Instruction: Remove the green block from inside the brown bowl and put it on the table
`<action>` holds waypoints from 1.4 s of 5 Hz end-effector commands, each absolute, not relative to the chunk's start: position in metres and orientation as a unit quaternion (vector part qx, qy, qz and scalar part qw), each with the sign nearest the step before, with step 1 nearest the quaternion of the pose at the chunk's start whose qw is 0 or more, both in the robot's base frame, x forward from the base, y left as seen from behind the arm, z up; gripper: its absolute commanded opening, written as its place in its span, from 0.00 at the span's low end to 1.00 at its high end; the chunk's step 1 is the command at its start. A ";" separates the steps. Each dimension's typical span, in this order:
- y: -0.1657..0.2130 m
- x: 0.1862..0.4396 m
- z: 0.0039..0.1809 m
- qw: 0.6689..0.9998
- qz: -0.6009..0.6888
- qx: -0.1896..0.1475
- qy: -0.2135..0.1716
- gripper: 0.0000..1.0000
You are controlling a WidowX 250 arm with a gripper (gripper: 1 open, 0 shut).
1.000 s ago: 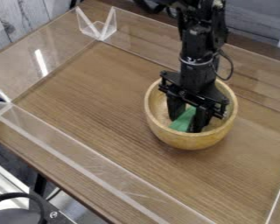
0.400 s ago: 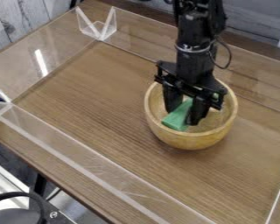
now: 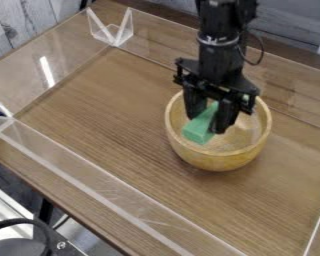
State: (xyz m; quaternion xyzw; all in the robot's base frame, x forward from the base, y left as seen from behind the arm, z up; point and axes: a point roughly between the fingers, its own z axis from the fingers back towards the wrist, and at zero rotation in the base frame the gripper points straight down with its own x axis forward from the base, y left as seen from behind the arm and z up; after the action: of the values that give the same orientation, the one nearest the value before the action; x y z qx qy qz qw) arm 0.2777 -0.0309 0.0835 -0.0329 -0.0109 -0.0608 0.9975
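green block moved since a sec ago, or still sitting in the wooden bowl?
Yes. The small bright green rectangular block, clamped in the black gripper, has risen against the round light-brown wooden bowl's rim.

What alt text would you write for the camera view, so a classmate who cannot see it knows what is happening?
A black robot gripper, pointing straight down, holds the green block between its fingers just above the inside of the brown bowl. The bowl rests on a wood-grain table edged by clear acrylic walls.
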 end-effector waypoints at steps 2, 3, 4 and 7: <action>-0.006 0.289 0.132 0.996 -0.032 -0.028 -0.076 0.00; 0.025 0.289 0.132 0.997 -0.006 -0.020 -0.075 0.00; 0.059 0.285 0.126 0.997 0.019 -0.013 -0.071 0.00; 0.096 0.283 0.076 0.999 0.031 0.006 -0.035 0.00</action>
State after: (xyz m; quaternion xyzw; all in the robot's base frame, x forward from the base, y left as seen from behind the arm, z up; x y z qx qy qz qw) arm 0.2767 0.0916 0.0629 -0.0032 -0.0114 0.0287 0.9995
